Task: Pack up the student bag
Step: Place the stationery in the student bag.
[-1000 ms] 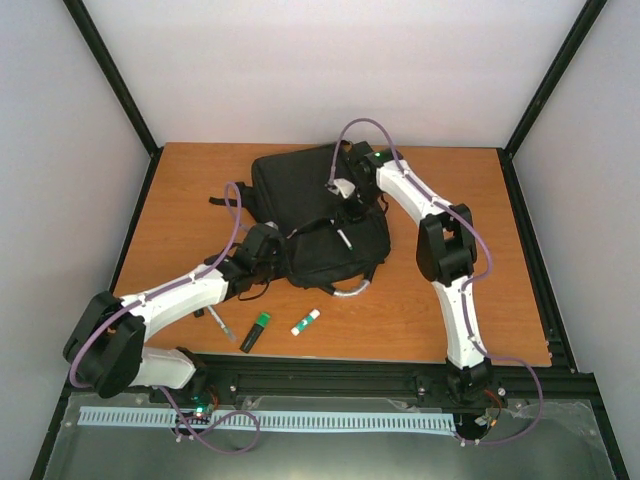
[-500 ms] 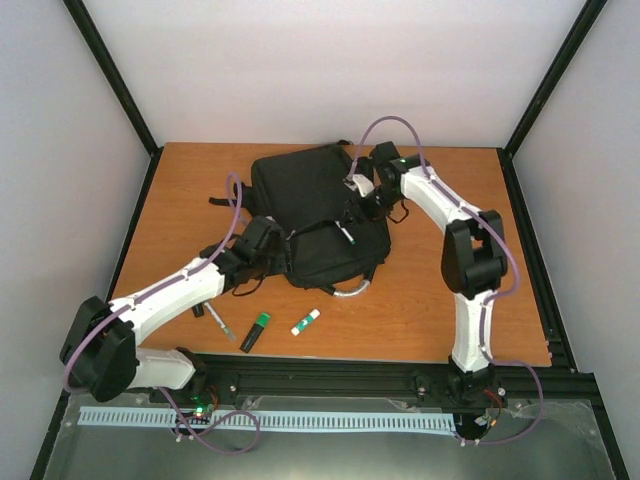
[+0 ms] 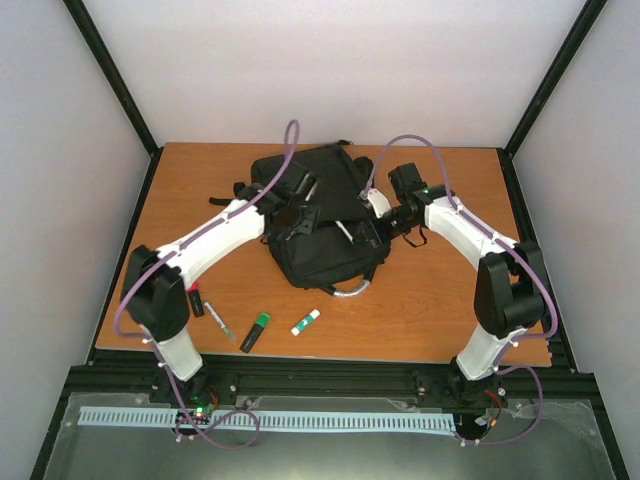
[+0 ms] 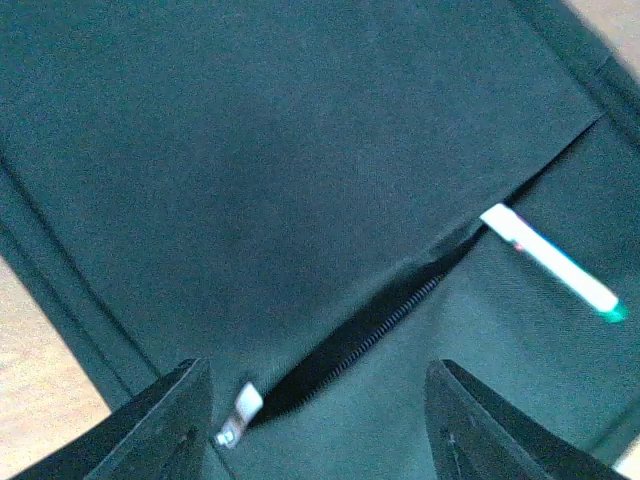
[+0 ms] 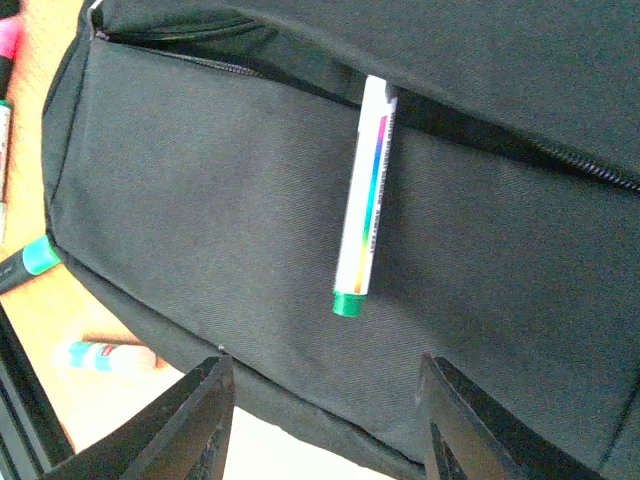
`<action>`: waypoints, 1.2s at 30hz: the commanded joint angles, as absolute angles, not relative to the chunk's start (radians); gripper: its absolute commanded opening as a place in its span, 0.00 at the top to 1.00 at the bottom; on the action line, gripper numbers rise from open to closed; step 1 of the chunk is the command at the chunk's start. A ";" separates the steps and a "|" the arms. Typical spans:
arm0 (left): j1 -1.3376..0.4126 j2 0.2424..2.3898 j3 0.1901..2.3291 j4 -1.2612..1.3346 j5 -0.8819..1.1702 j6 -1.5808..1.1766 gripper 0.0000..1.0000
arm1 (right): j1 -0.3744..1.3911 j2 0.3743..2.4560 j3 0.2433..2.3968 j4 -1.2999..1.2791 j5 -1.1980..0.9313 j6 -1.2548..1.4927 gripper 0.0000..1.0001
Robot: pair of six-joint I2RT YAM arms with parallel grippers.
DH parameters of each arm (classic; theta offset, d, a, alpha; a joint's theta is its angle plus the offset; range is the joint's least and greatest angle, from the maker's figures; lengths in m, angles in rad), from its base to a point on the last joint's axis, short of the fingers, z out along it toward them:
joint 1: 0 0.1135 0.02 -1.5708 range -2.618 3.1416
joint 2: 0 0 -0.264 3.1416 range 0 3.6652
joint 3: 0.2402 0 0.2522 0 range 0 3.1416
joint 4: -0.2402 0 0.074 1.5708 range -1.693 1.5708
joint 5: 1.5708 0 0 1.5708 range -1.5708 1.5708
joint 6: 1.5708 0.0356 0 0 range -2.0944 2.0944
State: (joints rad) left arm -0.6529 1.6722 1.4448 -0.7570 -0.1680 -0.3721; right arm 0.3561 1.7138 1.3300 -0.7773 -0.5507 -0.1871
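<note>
The student bag (image 3: 312, 205), a black backpack, lies flat in the middle of the table, its grey handle loop (image 3: 350, 288) towards the near edge. A white marker with a green cap (image 5: 365, 200) sticks halfway out of the open front-pocket zip (image 4: 385, 325), cap end outside. My left gripper (image 4: 320, 432) hovers open over the bag's fabric, just beside the zip pull (image 4: 238, 415), holding nothing. My right gripper (image 5: 325, 412) is open too, above the bag's lower edge and just short of the marker's cap, apart from it.
On the wooden table near the front edge lie a green highlighter (image 3: 257, 331), a white and green glue stick (image 3: 306, 321), a thin pen (image 3: 222, 327) and a small black item (image 3: 195, 303). Black frame rails border the table.
Both grippers went from shut to open. The left arm swung from the bag's near-left edge up over the bag. The right gripper drew back from the marker, which stays in the pocket.
</note>
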 commanded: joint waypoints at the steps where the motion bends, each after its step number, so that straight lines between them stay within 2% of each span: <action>1: -0.658 1.791 1.590 -0.878 -0.204 -0.128 0.42 | 0.336 1.680 1.312 -0.675 -0.574 -0.210 0.50; 10: -0.659 1.918 1.703 -0.880 -0.201 0.018 0.43 | 0.334 1.711 1.288 -0.636 -0.566 -0.203 0.54; 18: -0.663 1.952 1.696 -0.816 -0.138 0.043 0.45 | 0.334 1.755 1.279 -0.626 -0.616 -0.189 0.56; 20: -0.667 1.970 1.705 -0.815 -0.139 0.046 0.50 | 0.334 1.766 1.280 -0.627 -0.624 -0.187 0.56; 25: -0.670 2.015 1.726 -0.805 -0.164 0.034 0.79 | 0.336 1.807 1.282 -0.631 -0.644 -0.188 0.56; 29: -0.673 1.985 1.694 -0.749 -0.172 0.012 0.96 | 0.341 1.855 1.303 -0.634 -0.620 -0.176 0.58; 30: -0.675 1.974 1.682 -0.734 -0.174 0.006 0.99 | 0.343 1.875 1.313 -0.641 -0.625 -0.175 0.60; 34: -0.675 1.922 1.636 -0.683 -0.164 -0.007 0.99 | 0.351 1.911 1.340 -0.646 -0.643 -0.163 0.74; 36: -0.676 1.892 1.607 -0.655 -0.144 -0.009 0.99 | 0.351 1.918 1.356 -0.640 -0.647 -0.149 0.84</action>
